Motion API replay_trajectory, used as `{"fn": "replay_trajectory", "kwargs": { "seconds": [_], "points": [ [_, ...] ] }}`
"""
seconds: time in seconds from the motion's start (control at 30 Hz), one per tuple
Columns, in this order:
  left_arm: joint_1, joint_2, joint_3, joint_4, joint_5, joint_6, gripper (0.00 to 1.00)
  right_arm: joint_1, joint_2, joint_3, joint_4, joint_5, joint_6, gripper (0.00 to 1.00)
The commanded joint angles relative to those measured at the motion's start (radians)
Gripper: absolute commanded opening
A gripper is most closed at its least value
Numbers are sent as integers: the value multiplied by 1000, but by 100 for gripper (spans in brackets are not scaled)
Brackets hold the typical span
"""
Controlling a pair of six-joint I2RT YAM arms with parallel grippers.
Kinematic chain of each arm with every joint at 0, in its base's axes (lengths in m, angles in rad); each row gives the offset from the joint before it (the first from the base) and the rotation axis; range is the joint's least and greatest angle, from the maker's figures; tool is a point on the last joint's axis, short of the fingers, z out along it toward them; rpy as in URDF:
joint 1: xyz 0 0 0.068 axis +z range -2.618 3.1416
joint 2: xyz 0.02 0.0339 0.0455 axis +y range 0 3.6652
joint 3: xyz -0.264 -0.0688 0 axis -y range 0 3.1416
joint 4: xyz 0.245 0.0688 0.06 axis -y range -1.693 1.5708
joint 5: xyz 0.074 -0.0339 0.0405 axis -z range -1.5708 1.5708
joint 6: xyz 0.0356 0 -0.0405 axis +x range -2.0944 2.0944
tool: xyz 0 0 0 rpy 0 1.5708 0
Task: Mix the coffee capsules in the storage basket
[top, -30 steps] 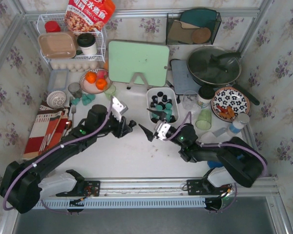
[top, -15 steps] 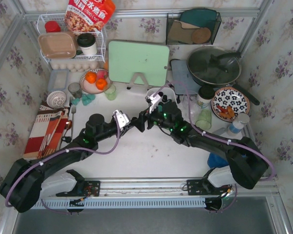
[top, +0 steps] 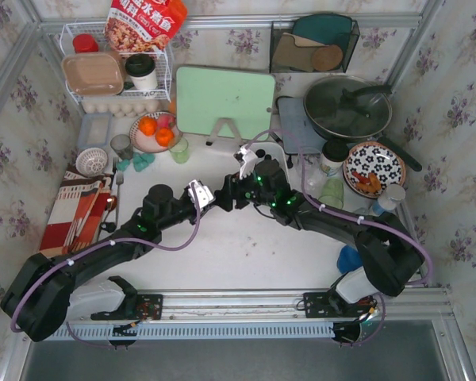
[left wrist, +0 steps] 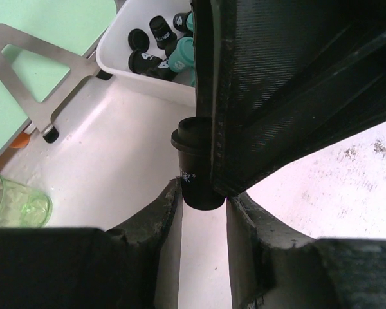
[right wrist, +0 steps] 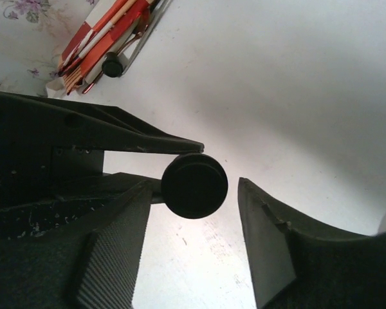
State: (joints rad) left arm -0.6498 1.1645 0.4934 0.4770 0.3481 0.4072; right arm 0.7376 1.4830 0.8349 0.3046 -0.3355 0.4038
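1. Left wrist view: the left gripper [left wrist: 204, 196] is clamped on one black capsule [left wrist: 193, 164]. It holds the tapered body, with the wider rim pointing away from the wrist, over the white table [left wrist: 116, 167].
2. Right wrist view: the right gripper [right wrist: 193, 187] has its fingers apart on either side of that same capsule. A gap shows on the right side, so it is not yet gripping.
3. Just beyond, in the left wrist view, sits the white basket [left wrist: 141, 80] with more black and teal capsules [left wrist: 180, 55] inside.
4. The held capsule looks light, rigid and smooth, so it is probably slippery. A thin shell could dent if squeezed hard.
5. The best hold is probably across the body just under the rim, where the lip would stop it sliding out.
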Motion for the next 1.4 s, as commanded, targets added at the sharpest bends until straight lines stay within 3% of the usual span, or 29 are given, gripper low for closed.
{"fn": "replay_trajectory", "kwargs": {
  "seconds": [0.0, 0.13, 0.3, 0.43, 0.47, 0.5, 0.57, 0.7, 0.87, 1.1, 1.23, 1.37],
  "points": [
    [-10, 3, 20, 93, 44, 1, 26, 0, 23, 13, -9, -61, 30, 59],
    [-14, 12, 31, 88, 42, -3, 26, -2, 37, 25, -10, -81, 35, 46],
    [-14, 29, 62, 47, 17, -18, 32, -17, 31, 25, -18, -68, 35, 39],
    [-14, 49, 81, 8, -59, -45, 71, -43, 13, 19, -27, -31, 30, 35],
    [-14, 54, 80, 8, -81, -53, 95, -52, 7, 17, -30, -13, 25, 34],
    [-13, 57, 76, 9, -101, -61, 99, -64, 0, 15, -33, 10, 16, 33],
    [-12, 55, 61, 22, -145, -83, 99, -88, -12, 13, -48, 86, -15, 31],
    [-1, 45, 50, 14, -309, -167, 99, -111, -17, 0, -74, 383, -122, 30],
    [58, 47, 117, -153, -543, -301, 99, -142, 61, -9, -73, 682, -246, 37],
    [335, 147, 289, -499, -554, -634, 99, -255, 139, -38, -39, 646, -237, 59],
    [465, 286, 417, -644, -518, -740, 99, -256, 102, -74, 3, 637, -246, 73],
    [537, 446, 565, -789, -530, -776, 99, -257, 37, -110, 34, 619, -253, 77]
  ]
}}
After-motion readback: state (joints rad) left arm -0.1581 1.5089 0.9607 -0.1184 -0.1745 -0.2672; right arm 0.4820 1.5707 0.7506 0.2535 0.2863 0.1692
